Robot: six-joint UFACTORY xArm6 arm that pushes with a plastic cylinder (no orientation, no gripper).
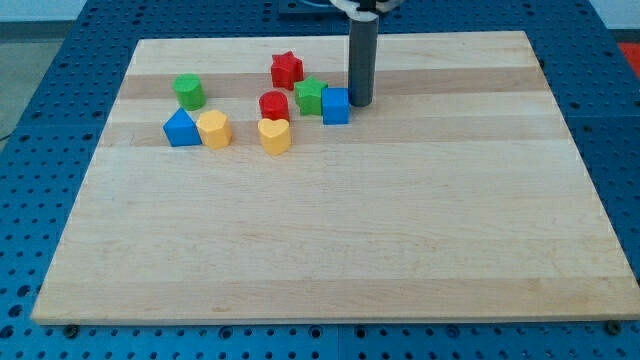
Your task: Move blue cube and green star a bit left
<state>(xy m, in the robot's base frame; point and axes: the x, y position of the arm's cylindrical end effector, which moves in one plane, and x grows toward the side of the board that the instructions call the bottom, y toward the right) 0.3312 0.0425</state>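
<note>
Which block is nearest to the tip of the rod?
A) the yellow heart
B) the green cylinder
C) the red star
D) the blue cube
D: my tip stands right against the blue cube on the side toward the view's right, with the green star just beyond the cube.

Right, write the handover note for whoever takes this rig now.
My tip is down on the board, against the blue cube on its right side in the view.
The green star touches the cube's left side; a red cylinder sits just left of the star.
Done: tip is placed for the push.
Left: push both a bit to the view's left, likely watching the red cylinder.
</note>
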